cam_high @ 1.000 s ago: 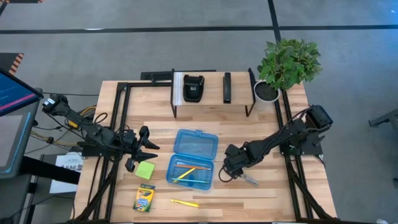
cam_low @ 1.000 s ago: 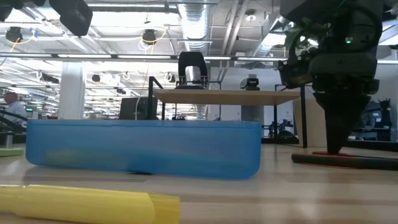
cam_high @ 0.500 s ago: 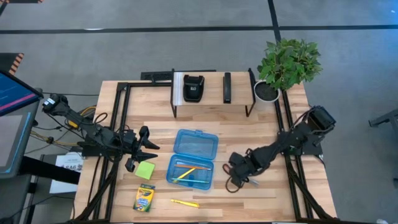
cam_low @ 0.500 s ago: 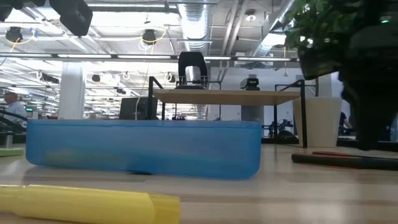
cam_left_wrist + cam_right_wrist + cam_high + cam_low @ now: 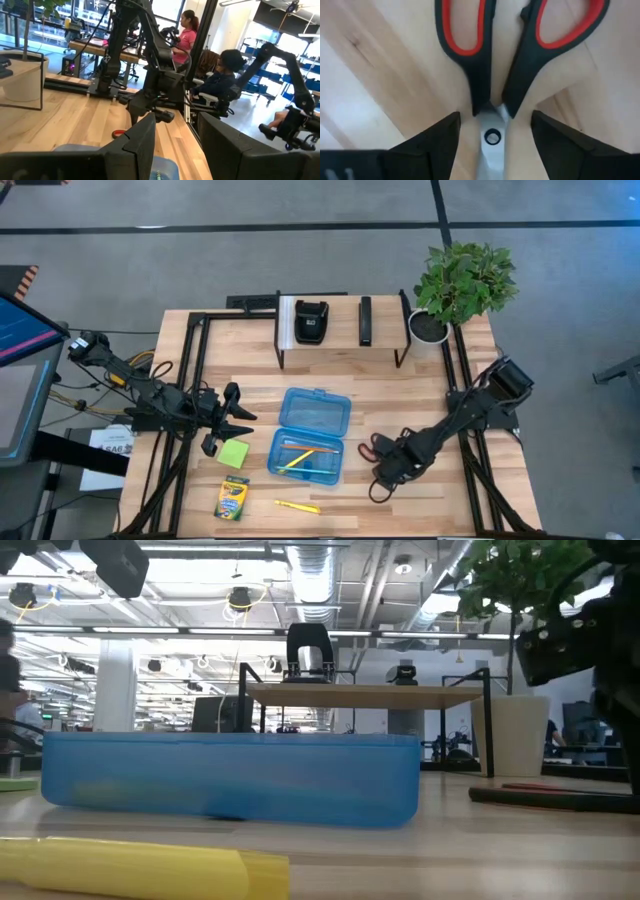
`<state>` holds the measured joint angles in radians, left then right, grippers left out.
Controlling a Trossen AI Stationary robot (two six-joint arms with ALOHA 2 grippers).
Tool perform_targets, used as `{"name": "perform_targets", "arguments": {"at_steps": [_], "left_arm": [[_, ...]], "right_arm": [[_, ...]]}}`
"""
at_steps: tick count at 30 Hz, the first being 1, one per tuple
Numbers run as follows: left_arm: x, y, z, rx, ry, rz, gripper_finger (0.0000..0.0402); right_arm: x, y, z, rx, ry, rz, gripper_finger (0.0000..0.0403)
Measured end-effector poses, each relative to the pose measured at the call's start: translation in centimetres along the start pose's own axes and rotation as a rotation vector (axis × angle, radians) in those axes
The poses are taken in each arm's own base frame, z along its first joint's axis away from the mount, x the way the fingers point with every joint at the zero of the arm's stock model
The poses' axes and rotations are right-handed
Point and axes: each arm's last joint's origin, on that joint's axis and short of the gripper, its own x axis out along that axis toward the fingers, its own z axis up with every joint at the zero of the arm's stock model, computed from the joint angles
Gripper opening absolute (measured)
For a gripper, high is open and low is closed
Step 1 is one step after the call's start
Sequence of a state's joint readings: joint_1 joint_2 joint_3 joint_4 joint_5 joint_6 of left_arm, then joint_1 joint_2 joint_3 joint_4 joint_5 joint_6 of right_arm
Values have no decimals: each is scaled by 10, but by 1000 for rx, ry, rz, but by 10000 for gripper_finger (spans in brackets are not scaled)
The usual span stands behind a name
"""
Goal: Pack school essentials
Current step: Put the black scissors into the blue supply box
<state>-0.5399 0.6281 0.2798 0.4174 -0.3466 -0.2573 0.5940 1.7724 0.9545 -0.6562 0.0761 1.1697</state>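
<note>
The red-handled scissors lie flat on the table right of the blue case, with one red loop showing beside my right gripper. That gripper points down and is open. Its fingers stand on either side of the scissors' pivot, apart from it. The case lies open, with pencils in its tray. A green sticky-note pad, a crayon box and a yellow highlighter lie on the table. My left gripper waits open above the pad.
A black metal rack with two black devices stands at the far edge, with a potted plant at the far right corner. Dark frame rails run along both table sides. People sit beyond the table.
My right gripper has moved toward the table's near edge and a little toward its right edge, baring the scissors' red loop. The scissors have stayed where they lay.
</note>
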Motion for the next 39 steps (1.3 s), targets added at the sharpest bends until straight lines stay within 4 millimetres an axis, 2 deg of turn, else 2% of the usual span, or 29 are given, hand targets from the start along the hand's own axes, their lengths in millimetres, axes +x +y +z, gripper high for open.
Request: {"name": "perform_targets", "arguments": {"at_steps": [3, 6, 9, 14, 15, 23, 39], "left_arm": [[0, 0, 0, 0, 0, 0, 138], [0, 0, 0, 0, 1, 1, 138], [0, 0, 0, 0, 1, 1, 138], [0, 0, 0, -1, 0, 1, 138], [0, 0, 0, -1, 1, 1, 138], [0, 0, 0, -1, 1, 1, 138], [2, 0, -4, 8, 27, -3, 138]], "right_arm": [[9, 1, 1, -13, 35, -24, 264], [11, 2, 1, -14, 43, -26, 234], [11, 3, 1, -9, 44, -14, 173], [4, 1, 3, -5, 27, 15, 39], [4, 1, 4, -7, 26, 18, 25], [2, 2, 6, -7, 11, 9, 23], [-16, 12, 14, -52, -75, 72, 14]]}}
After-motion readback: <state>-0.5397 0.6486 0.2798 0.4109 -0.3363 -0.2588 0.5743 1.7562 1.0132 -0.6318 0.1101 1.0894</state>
